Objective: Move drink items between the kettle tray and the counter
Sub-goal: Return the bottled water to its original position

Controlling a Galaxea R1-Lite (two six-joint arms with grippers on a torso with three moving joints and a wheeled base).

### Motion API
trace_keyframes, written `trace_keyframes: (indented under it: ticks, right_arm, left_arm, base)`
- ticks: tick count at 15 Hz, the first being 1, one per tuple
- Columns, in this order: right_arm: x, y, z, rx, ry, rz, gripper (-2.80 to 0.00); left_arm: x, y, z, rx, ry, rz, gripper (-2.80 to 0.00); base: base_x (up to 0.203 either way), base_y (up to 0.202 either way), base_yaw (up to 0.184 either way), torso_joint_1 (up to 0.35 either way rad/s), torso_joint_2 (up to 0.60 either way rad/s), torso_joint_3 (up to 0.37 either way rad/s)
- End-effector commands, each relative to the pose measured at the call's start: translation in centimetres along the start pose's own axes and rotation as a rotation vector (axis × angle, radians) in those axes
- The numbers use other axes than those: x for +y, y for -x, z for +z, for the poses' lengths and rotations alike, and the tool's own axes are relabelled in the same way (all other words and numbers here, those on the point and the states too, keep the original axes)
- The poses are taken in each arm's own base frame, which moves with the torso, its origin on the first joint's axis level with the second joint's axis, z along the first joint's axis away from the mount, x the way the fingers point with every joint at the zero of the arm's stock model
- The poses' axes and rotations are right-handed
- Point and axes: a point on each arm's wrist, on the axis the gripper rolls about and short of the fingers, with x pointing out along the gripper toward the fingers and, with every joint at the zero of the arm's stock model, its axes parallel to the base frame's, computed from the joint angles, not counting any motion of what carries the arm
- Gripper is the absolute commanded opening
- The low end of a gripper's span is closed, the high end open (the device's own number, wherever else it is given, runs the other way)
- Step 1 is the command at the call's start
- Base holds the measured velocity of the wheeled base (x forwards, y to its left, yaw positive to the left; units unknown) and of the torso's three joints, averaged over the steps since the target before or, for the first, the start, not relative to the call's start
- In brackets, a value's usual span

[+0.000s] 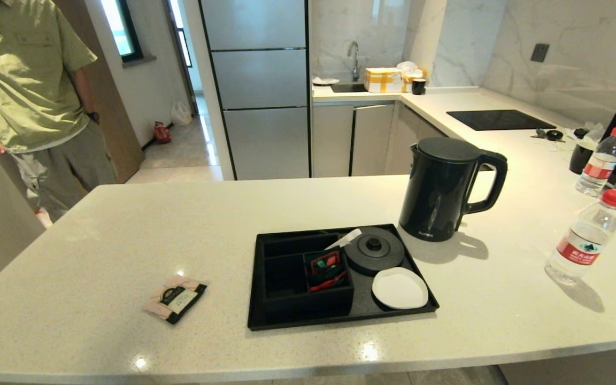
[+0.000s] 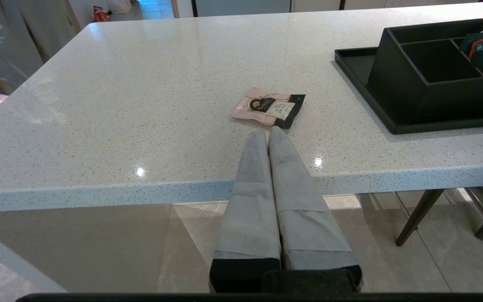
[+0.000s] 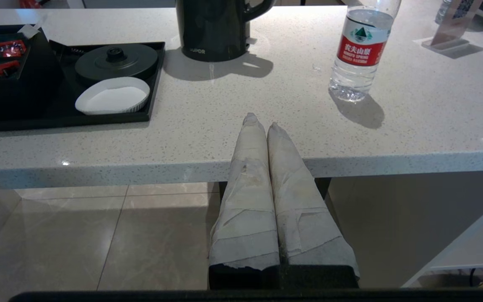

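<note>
The black kettle [image 1: 441, 187] stands on the counter [image 1: 99, 224] just behind the right back corner of the kettle tray [image 1: 257, 278]. Its round base [image 1: 375, 250] and the white coaster [image 1: 400, 289] are bare. A red-capped water bottle [image 1: 583, 238] stands on the counter at the right. The pink-and-black sachet [image 1: 175, 298] lies flat left of the tray. Neither arm shows in the head view. My left gripper [image 2: 268, 132] is shut and empty, hanging off the counter's front edge with its tips just short of the sachet [image 2: 269, 107]. My right gripper [image 3: 262, 121] is shut and empty at the front edge, between tray [image 3: 99, 121] and bottle [image 3: 359, 50].
Red-and-green packets [image 1: 326, 270] fill one tray compartment. A second water bottle [image 1: 600, 161], a dark cup [image 1: 580, 158] and a screen stand at the far right. The black hob [image 1: 499, 119] lies behind. A person in a green shirt [image 1: 24, 80] stands beyond the counter's left end.
</note>
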Motion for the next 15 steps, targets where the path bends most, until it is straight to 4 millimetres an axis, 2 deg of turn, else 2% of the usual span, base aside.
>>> trace_keyframes:
  ticks: [1,15]
  right_arm:
    - [0.0,-0.01,0.0,0.001,0.001,0.0,-2.8]
    - [0.0,-0.01,0.02,0.0,0.001,0.0,-2.8]
  left_arm:
    - [0.0,-0.02,0.05,0.003,0.0,0.001,-2.8]
    - [0.0,-0.01,-0.03,0.0,0.015,-0.001,-2.8]
  base:
    - [0.0,0.0,0.0,0.0,0.0,0.0]
    - [0.0,0.0,0.0,0.0,0.0,0.0]
